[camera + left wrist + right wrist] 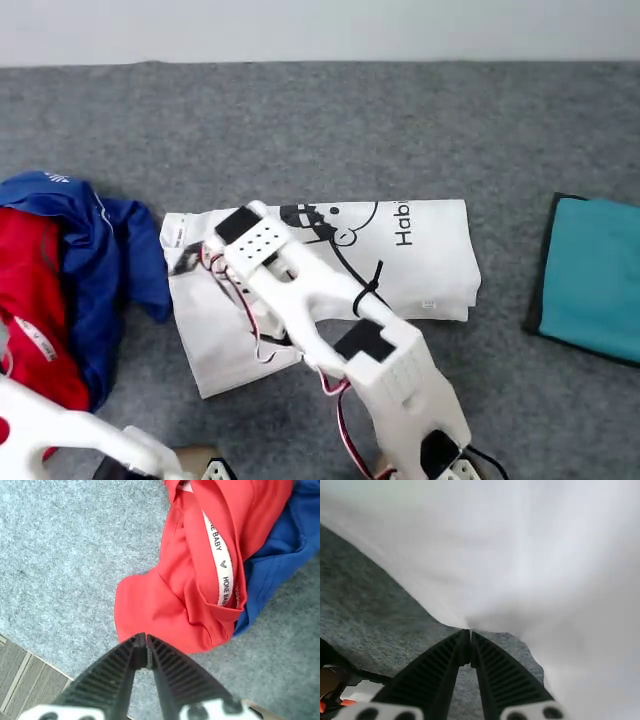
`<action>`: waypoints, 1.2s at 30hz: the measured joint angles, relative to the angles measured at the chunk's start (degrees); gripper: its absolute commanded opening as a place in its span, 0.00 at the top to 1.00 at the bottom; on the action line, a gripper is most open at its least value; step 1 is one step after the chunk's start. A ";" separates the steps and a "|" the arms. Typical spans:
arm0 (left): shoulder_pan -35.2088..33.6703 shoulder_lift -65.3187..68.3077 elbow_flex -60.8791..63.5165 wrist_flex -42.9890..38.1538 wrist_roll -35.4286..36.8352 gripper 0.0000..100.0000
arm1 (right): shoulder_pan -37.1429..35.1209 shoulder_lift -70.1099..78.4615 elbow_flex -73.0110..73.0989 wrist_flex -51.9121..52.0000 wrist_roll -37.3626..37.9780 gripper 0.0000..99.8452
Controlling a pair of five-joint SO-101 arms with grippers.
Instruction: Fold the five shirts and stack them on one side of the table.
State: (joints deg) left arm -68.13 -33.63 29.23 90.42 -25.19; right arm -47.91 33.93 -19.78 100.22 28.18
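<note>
A white shirt [420, 250] with black print lies partly folded in the middle of the grey table. My right gripper [190, 262] sits at its near edge. In the right wrist view the right gripper [469, 634] is shut, pinching the rim of the white shirt [545, 555], which hangs close above. A crumpled red shirt [35, 300] and blue shirt [110, 250] lie piled at the left. My left gripper [145, 642] is shut with nothing in it, just off the edge of the red shirt [170, 600], which lies against the blue shirt [280, 545].
A folded teal shirt [595, 275] lies on a dark one at the right edge. The left arm's white link [60, 428] crosses the front left corner. Beside the red shirt the table edge [35, 655] drops to a wood floor.
</note>
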 measured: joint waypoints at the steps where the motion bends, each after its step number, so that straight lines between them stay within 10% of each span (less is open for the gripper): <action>1: 0.00 0.00 0.00 0.00 0.00 0.99 | -0.70 -0.97 0.00 0.00 0.00 0.97; 7: 0.00 0.00 0.00 0.00 0.00 0.99 | -5.80 -5.36 0.00 0.00 0.26 0.81; 22: 0.00 0.00 0.00 0.00 0.00 0.99 | -15.38 -15.21 9.05 -1.23 5.98 0.81; 36: 0.00 0.00 0.00 0.00 0.00 0.99 | -15.82 -26.73 32.09 -23.74 8.70 0.81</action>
State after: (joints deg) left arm -68.13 -33.63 29.23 90.42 -25.19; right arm -63.74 7.21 12.31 76.48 36.88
